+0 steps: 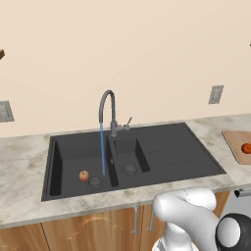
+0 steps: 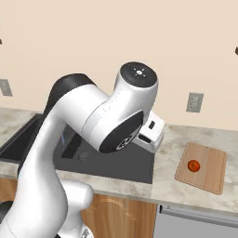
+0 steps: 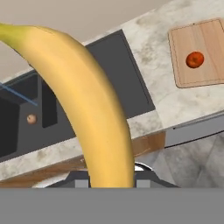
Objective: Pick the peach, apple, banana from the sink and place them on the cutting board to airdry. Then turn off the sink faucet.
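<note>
Gripping the banana [image 3: 94, 109] between nearly closed jaws, gripper [image 3: 111, 180] raised clear of the counter [image 1: 24, 162]. Banana rising from between the fingertips at the bottom of the hand view, curving up and away to the upper left, pressed against both pads. Below it in that view, the black sink [image 3: 109, 74] with its ribbed drainboard, and the marble counter edge. Well apart from the held fruit, off to the upper right in the hand view, the cutting board [image 3: 205, 65] lying flat on the counter with a round orange-red fruit [image 3: 194, 59] resting on it. Down in the large basin, a small pale round fruit [image 1: 84, 175] sitting beside the drain. Faucet [image 1: 109, 110] standing behind the divider between basins, thin blue water stream [image 1: 102, 149] falling into the large basin. In the right base view, arm bent over the sink's right end, with the board further right.
</note>
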